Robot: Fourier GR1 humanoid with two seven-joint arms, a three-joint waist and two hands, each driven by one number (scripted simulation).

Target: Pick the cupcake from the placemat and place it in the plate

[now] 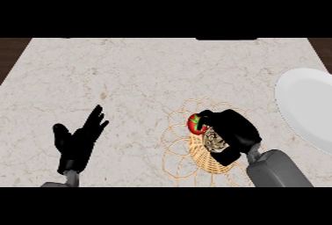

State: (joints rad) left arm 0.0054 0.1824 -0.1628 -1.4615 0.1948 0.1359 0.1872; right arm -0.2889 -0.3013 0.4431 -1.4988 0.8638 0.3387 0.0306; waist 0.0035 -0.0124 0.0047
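Counter (130, 79) carries one plate (303, 110), one placemat (206, 161); right hand (235, 129) grips one cupcake (196, 124)

A big pale stone bench (162, 66) is filling almost the whole view. Thin brown lines (97, 70) are running all over its creamy top. Dark brown wood (9, 52) is peeking out past the far left corner, and more is showing at the far right corner. Soft, even light is falling on the top.
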